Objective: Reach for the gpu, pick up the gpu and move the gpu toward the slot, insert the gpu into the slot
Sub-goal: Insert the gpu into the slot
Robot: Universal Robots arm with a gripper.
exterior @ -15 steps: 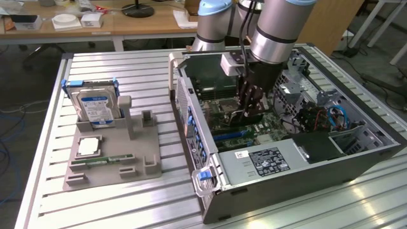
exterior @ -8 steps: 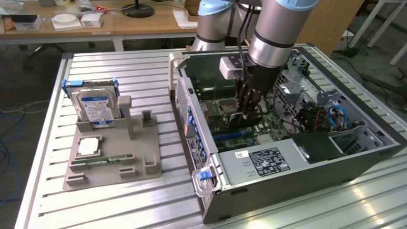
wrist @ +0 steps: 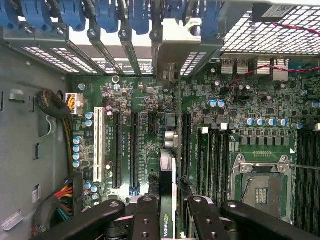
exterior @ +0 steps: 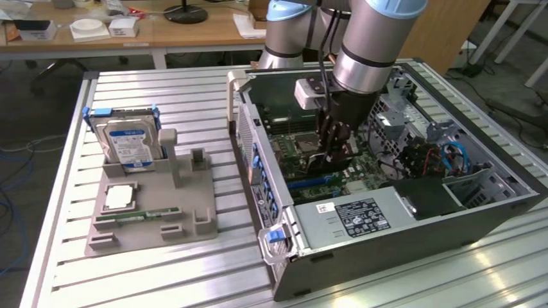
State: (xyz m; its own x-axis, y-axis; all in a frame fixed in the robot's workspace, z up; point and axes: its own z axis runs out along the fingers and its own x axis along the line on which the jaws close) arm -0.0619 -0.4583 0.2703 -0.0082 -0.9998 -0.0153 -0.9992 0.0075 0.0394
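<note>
Jaws clench the gpu (wrist: 167, 200) tight, edge-on over the board (wrist: 240, 100); insert step, we must line it w/ slot (wrist: 134, 150).

Silver-grey tubes and pale blue joint caps are seen on the arm (exterior: 370, 48); black, screw-studded links are borne by the gripper (wrist: 172, 204)

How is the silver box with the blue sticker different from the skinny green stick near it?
The silver box stands upright; the green stick lies flat. The box is silver, wide and chunky; the stick is green, thin and narrow. Both sit in the same grey holder, outside the computer case.
</note>
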